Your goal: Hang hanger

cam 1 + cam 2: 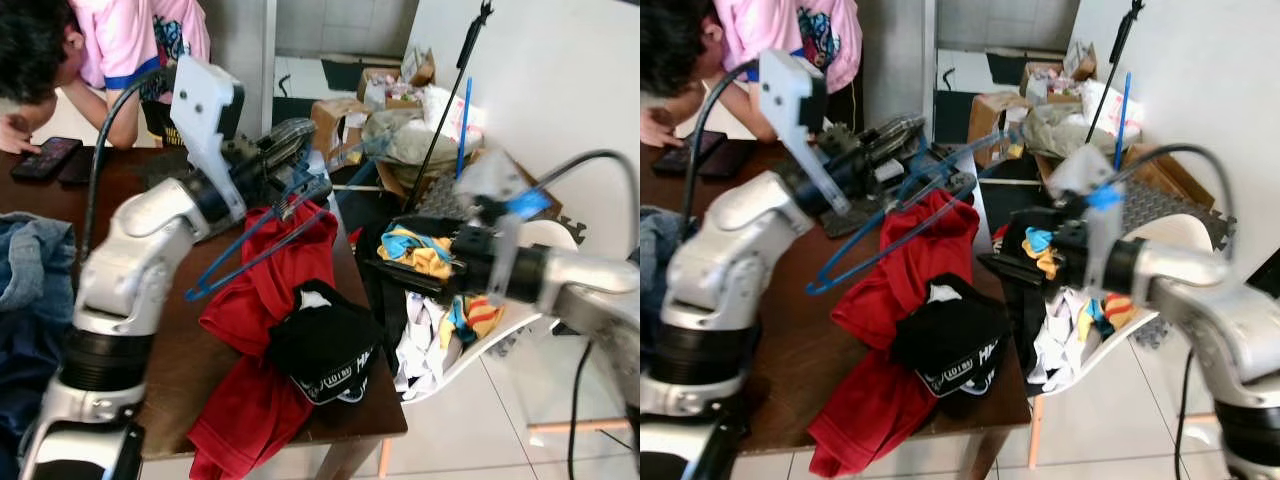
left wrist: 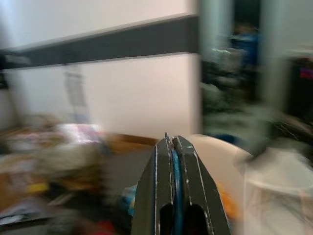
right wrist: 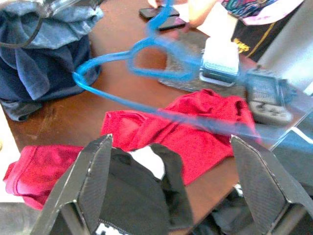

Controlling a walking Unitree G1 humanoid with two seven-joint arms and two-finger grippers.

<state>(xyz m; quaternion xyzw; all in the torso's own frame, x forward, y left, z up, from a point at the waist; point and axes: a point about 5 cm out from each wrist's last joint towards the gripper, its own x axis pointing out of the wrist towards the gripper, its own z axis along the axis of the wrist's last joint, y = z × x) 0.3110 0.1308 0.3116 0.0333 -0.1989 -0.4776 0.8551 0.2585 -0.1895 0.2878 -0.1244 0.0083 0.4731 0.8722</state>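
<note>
Robot arms reach over a cluttered brown table point(image 1: 180, 370). The left gripper point(image 1: 300, 185) is raised above the table's far edge, its two black fingers point(image 2: 161, 191) pressed tight together on a blue hanger point(image 1: 250, 245). The hanger hangs in the air, slanting down toward the robot, above a red garment point(image 1: 270, 290) that spills across the table and over its front edge. A black garment point(image 1: 325, 345) with white lettering lies on top of the red one, near the table's right corner.

The right gripper point(image 1: 405, 265) sits to the right of the table, beside a white chair point(image 1: 500, 335) heaped with mixed clothes. Its fingers point(image 3: 93, 181) are spread wide apart with nothing between them, pointing back toward the table and the hanger.

Blue denim clothing point(image 1: 30, 280) is piled on the table's left side. At the far end a person in a pink shirt point(image 1: 120, 40) leans over the table, with a dark phone point(image 1: 45, 155) lying close by. Cardboard boxes point(image 1: 380, 95) and bags crowd the floor by the white wall behind.
</note>
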